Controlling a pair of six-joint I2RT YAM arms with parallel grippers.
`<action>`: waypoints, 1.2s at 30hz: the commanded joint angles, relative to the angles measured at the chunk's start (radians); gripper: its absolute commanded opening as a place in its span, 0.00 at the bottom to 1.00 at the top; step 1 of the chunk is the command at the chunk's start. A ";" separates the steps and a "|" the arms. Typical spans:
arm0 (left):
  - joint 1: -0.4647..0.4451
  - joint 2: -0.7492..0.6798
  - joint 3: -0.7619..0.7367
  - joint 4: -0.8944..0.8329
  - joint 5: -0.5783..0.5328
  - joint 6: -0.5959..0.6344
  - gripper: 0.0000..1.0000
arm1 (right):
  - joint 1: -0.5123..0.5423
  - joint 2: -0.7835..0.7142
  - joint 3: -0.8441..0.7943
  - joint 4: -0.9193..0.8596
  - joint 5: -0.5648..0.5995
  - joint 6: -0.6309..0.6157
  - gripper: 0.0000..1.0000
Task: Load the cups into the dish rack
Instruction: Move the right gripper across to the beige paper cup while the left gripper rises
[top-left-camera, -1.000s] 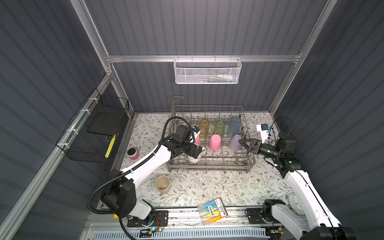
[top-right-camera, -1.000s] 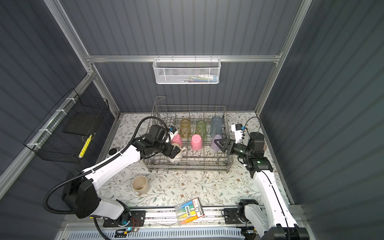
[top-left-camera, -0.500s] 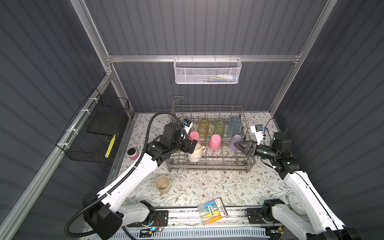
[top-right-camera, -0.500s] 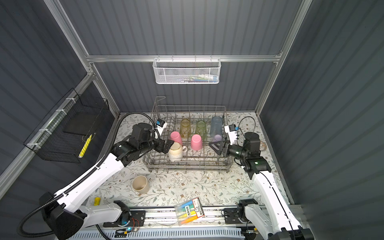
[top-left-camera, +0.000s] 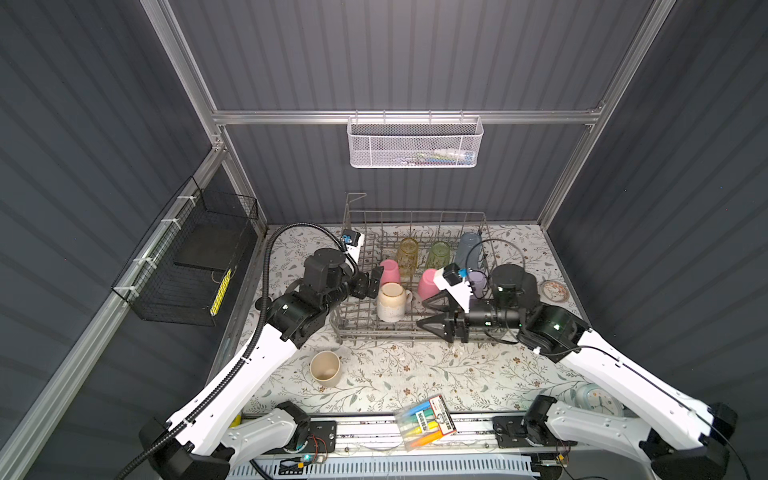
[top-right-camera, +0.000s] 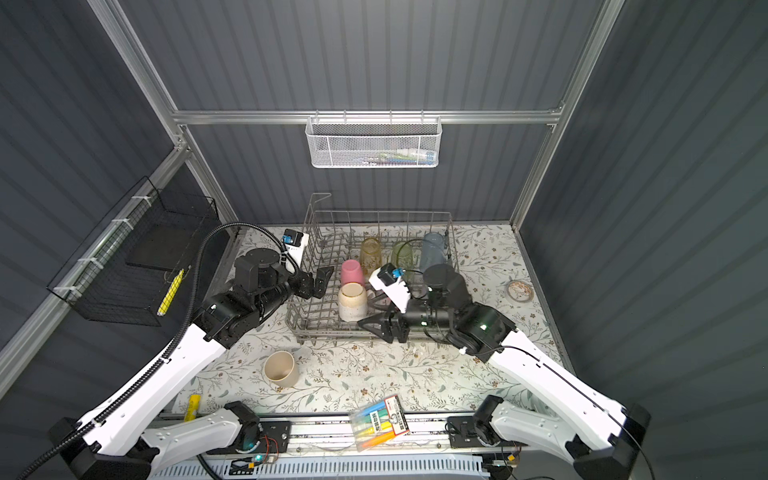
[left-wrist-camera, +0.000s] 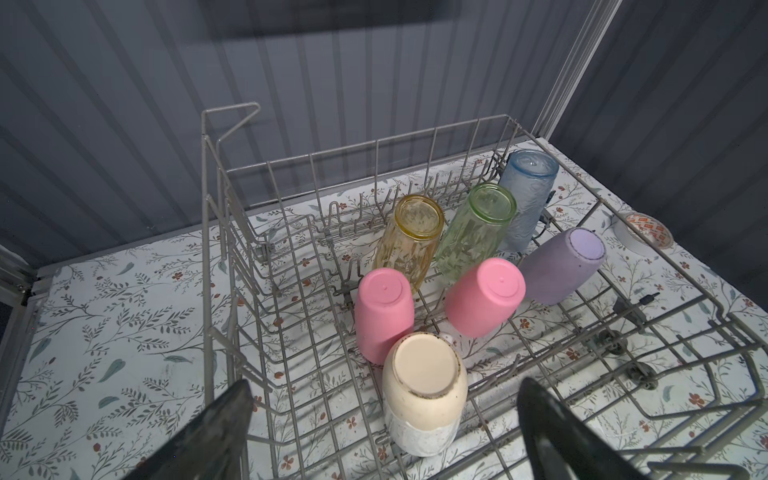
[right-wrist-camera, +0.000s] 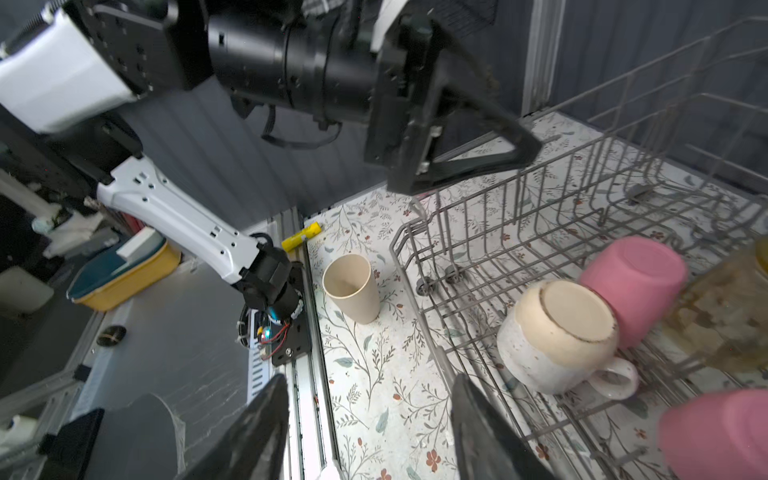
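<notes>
Left wrist view: left tool (left-wrist-camera: 384, 382) wide, empty, at dish rack (left-wrist-camera: 376, 141) edge; right tool (top-left-camera: 420, 312) parted, empty.

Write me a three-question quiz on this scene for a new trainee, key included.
1. True or false: the cream mug stands mouth-down inside the dish rack.
2. Count: how many cups, the mug included, are inside the rack?
3. Pick one: the beige tumbler is
A) inside the rack
B) upright on the table, in front of the rack
C) lying on its side on the table

Key: 1 true; 2 seven; 3 B.
</notes>
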 joint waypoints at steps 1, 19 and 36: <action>0.076 -0.031 -0.028 0.046 0.084 -0.060 0.98 | 0.096 0.104 0.053 -0.050 0.100 -0.141 0.62; 0.250 -0.020 -0.045 0.067 0.134 -0.158 0.96 | 0.426 0.629 0.389 -0.174 0.277 -0.440 0.53; 0.381 -0.019 -0.094 0.091 0.224 -0.204 0.96 | 0.496 0.844 0.544 -0.201 0.324 -0.529 0.38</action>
